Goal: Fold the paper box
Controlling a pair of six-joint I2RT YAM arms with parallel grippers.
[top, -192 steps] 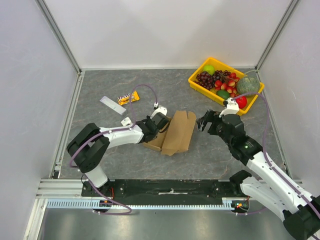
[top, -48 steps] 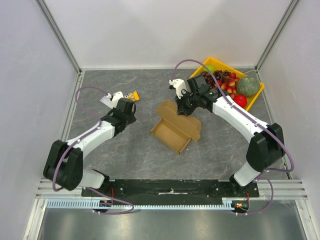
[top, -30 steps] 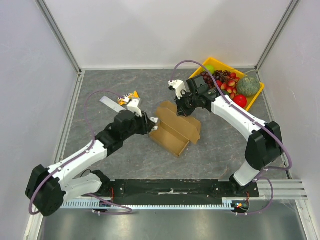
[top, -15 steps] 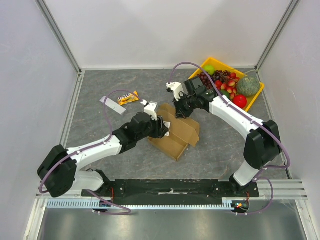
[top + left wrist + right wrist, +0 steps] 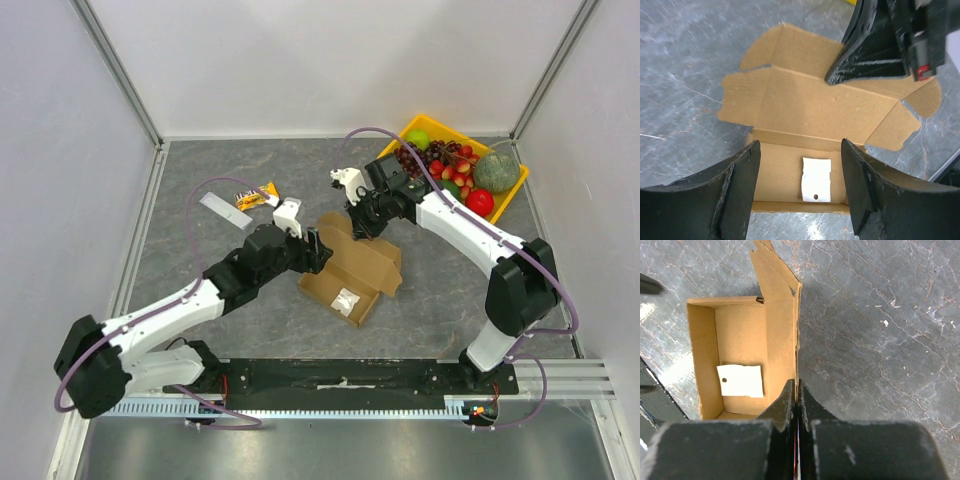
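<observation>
Your right gripper (image 5: 796, 392) pinches the lid of the brown corrugated cardboard box (image 5: 350, 280) at the middle of the grey table (image 5: 200, 170), your left gripper (image 5: 800, 145) gaping empty above; it looks light, stiff, crushable, so hold flaps near creases.

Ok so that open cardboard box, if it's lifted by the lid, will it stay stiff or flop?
Probably light: the paper box is thin corrugated card holding only a white slip. Its panels look stiff, but it would likely hinge at the creases, since its flaps sit bent at different angles. Pushed, it would probably slide on the smooth table.
</observation>
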